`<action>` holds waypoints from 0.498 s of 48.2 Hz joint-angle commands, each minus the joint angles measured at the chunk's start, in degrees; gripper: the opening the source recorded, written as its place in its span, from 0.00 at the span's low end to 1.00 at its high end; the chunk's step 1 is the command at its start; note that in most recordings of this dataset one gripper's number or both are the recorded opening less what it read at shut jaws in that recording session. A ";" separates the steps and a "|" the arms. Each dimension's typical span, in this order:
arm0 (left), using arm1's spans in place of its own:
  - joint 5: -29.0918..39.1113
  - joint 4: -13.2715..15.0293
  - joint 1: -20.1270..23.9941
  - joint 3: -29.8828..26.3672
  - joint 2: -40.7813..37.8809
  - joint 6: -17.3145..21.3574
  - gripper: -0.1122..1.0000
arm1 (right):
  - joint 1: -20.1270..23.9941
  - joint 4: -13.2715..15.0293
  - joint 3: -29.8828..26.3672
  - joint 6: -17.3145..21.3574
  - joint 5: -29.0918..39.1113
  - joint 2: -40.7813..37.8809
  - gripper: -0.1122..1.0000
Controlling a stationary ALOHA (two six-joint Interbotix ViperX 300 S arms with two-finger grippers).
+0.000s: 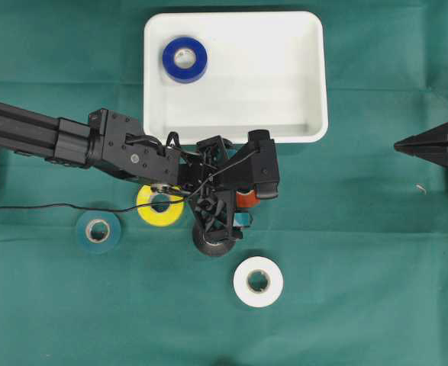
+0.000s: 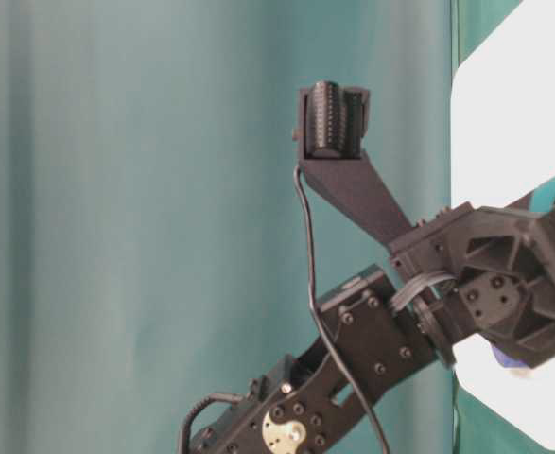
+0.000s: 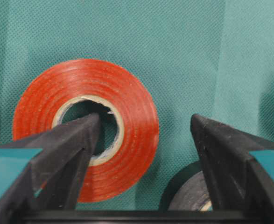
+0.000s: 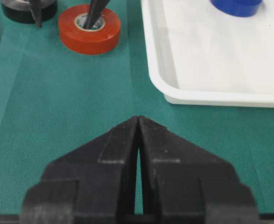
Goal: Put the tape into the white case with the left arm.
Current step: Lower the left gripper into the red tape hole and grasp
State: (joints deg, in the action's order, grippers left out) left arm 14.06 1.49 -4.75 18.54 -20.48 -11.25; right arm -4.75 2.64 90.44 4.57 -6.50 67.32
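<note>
A red tape roll (image 3: 132, 112) lies flat on the green cloth, just in front of the white case (image 1: 235, 137). My left gripper (image 3: 146, 119) points down over the roll and is open. One fingertip (image 3: 92, 123) is inside the roll's hole. The other fingertip (image 3: 197, 123) stands outside the rim, with a strip of cloth showing between it and the roll. In the overhead view the left gripper (image 1: 235, 210) hides most of the red tape roll (image 1: 246, 200). A blue tape roll (image 1: 185, 59) lies in the case's far left corner. My right gripper (image 1: 399, 145) is shut with nothing in it, at the right edge.
A black roll (image 1: 216, 244) lies right beside the left gripper's outer finger. A yellow roll (image 1: 160, 206) sits partly under the left arm, a teal roll (image 1: 98, 231) further left, and a white roll (image 1: 258, 281) nearer the front. A thin black cable trails left across the cloth.
</note>
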 commanded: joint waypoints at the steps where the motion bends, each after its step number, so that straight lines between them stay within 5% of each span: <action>1: -0.18 -0.26 0.35 -1.05 0.97 0.09 0.78 | -0.09 0.09 -0.62 0.09 -0.62 -0.26 0.02; 11: 1.41 -0.35 0.88 -0.97 0.70 0.18 0.33 | -0.09 0.09 -0.62 0.09 -0.62 -0.26 0.02; 24: 1.85 -0.26 0.88 -1.05 1.85 0.18 0.33 | -0.09 0.09 -0.62 0.00 -0.62 -0.18 0.02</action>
State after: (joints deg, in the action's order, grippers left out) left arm 15.91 1.32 -4.04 18.46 -20.57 -11.07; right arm -4.75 2.64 90.44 4.57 -6.50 67.32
